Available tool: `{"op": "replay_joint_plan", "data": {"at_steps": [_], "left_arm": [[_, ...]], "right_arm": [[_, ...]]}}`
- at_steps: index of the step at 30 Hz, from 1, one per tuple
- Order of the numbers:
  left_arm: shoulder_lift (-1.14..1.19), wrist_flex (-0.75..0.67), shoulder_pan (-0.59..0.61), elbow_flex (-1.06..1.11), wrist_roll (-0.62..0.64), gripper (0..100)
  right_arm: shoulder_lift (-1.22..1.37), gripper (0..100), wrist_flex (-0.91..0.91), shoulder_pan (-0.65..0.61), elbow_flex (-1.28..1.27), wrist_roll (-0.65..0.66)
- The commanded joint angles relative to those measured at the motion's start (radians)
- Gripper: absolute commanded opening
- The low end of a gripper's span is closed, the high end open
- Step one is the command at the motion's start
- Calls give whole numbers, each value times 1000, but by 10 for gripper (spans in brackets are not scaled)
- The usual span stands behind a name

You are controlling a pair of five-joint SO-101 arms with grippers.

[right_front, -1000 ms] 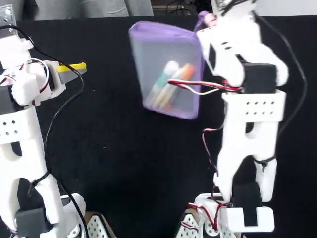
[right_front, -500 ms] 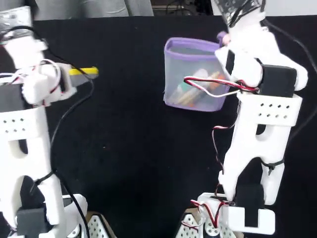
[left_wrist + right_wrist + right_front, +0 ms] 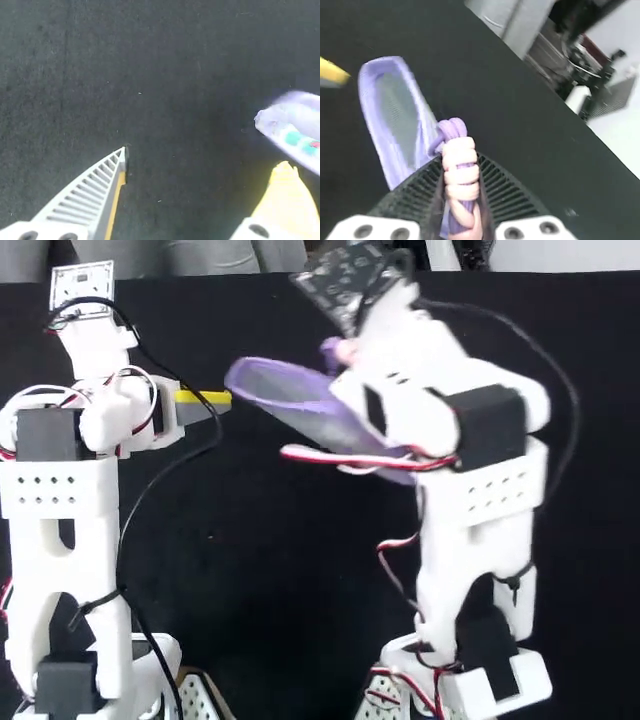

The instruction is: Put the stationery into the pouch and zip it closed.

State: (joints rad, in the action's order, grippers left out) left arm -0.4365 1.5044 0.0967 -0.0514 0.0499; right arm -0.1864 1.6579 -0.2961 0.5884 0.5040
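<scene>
The translucent purple pouch hangs in the air above the black table, tilted nearly edge-on. My right gripper is shut on the purple and pink pull loop at the pouch's end; the pouch hangs away from it. Through the pouch wall I see green and red bits of the stationery inside. My left gripper hovers just left of the pouch. It stands open, with nothing between its grey finger and yellow finger.
The black tabletop lies below both arms. A red and white cable runs across over the pouch. Both arm bases stand at the front edge. Room clutter sits beyond the table's far edge.
The right arm has swung left with the pouch, which turned from face-on to nearly edge-on. The left gripper has shifted right, closer to the pouch.
</scene>
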Motion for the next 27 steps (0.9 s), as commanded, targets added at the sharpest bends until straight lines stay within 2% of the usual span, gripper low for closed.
{"op": "replay_joint_plan", "data": {"at_steps": [1, 6, 12, 23, 27], "left_arm": [[-17, -20, -10, 12, -5, 436], [-17, -23, -10, 30, -2, 436], [-17, -23, -10, 27, -2, 436], [-21, -14, -19, 21, -8, 436], [-112, -2, -33, 30, -8, 436]], "right_arm": [[-8, 11, -74, -80, 44, -98], [62, 11, -141, -103, 76, -180], [173, 11, -181, -32, 153, -287], [220, 11, -167, -21, 182, -296], [222, 11, -169, -23, 174, -296]]}}
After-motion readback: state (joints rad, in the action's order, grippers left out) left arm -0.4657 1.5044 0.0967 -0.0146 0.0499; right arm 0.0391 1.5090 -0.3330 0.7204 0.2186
